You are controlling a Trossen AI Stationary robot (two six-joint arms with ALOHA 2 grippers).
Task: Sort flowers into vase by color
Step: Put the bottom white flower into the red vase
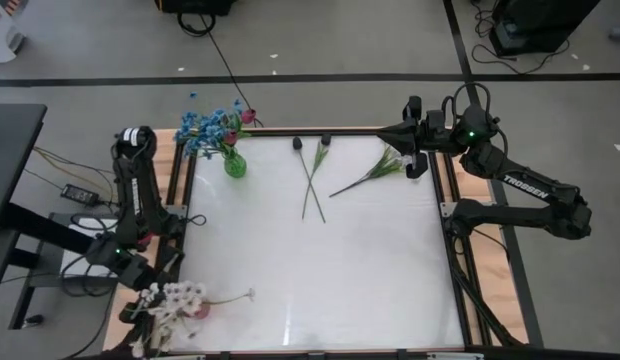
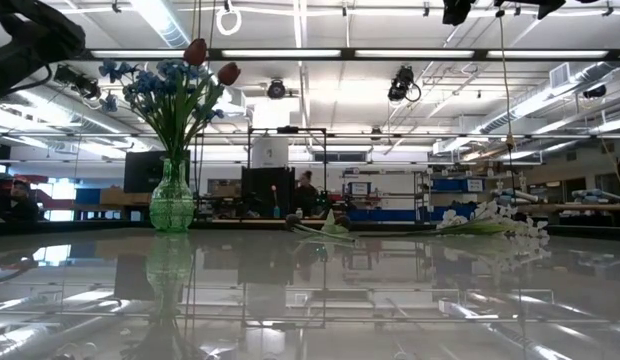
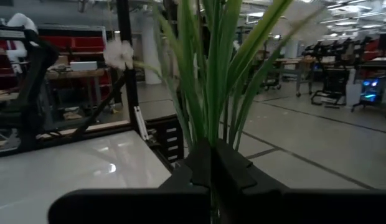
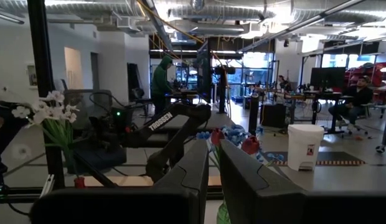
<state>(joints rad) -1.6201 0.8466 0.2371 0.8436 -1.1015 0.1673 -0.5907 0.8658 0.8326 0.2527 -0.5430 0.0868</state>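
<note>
White flowers (image 1: 175,300) clamped in left tool (image 1: 140,290) | green vase (image 1: 235,165) far corner

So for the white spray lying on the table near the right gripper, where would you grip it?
On the bare green stem of the white spray, from straight above, jaws across the stem. It lies flat, blossoms toward the right gripper, so the thin lower stem is clear of leaves.

Readable markings: one brand name, seen twice.
"TROSSEN" stands in white capitals on the right arm (image 1: 520,185) forearm link in the high view; the same word shows on the left arm (image 4: 165,124) dark link in the right wrist view. The white bin (image 4: 304,147) carries a small label, too small to read.
</note>
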